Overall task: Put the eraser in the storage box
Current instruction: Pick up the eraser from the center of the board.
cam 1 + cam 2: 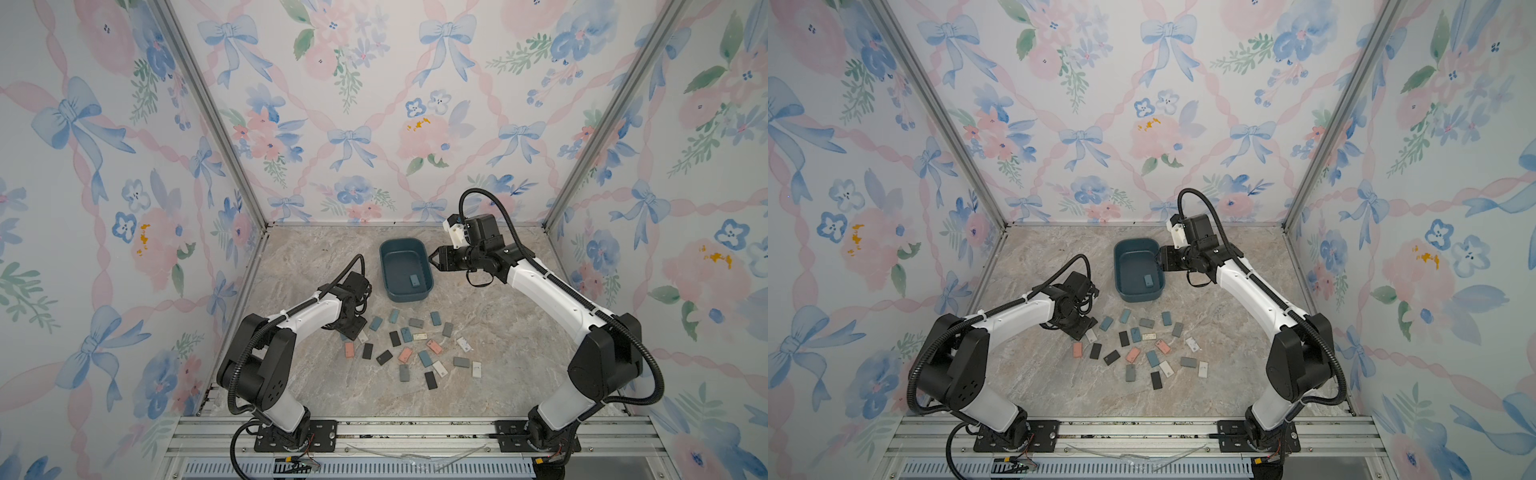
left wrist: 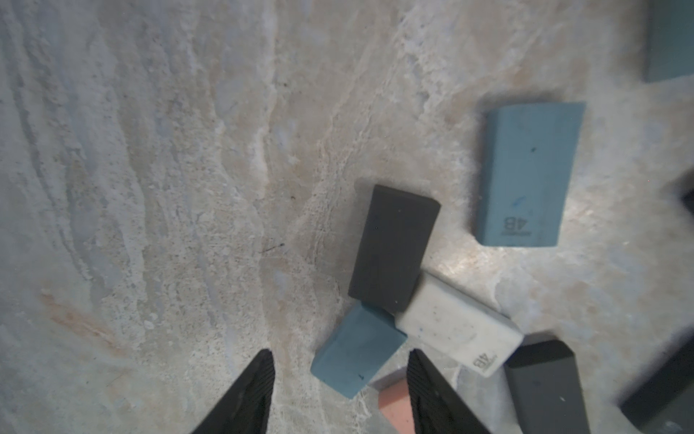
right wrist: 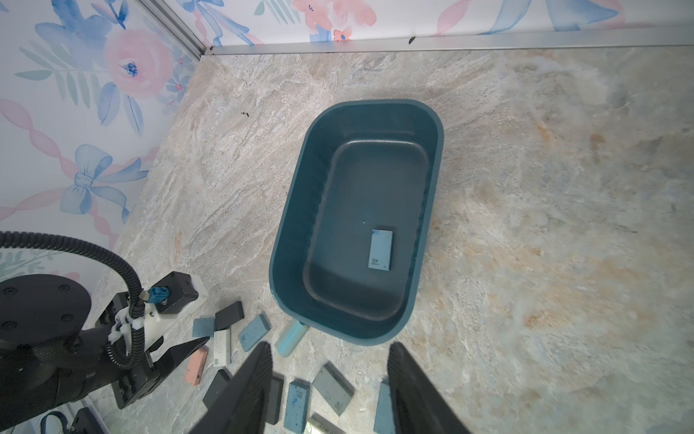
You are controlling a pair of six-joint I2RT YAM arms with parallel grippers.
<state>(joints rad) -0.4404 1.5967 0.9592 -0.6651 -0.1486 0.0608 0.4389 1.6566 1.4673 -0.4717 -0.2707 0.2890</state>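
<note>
Left claw point(image 2: 338, 353) spread, a teal eraser point(image 2: 358, 357) between its tips. Right claw point(image 3: 330, 345) spread and empty by the storage box point(image 3: 291, 225), one light-blue eraser point(image 3: 381, 250) inside.

Pink eraser point(image 2: 392, 404) half behind left claw point(image 2: 340, 353)

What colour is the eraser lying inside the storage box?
Light blue. The eraser shows best in the right wrist view.
</note>
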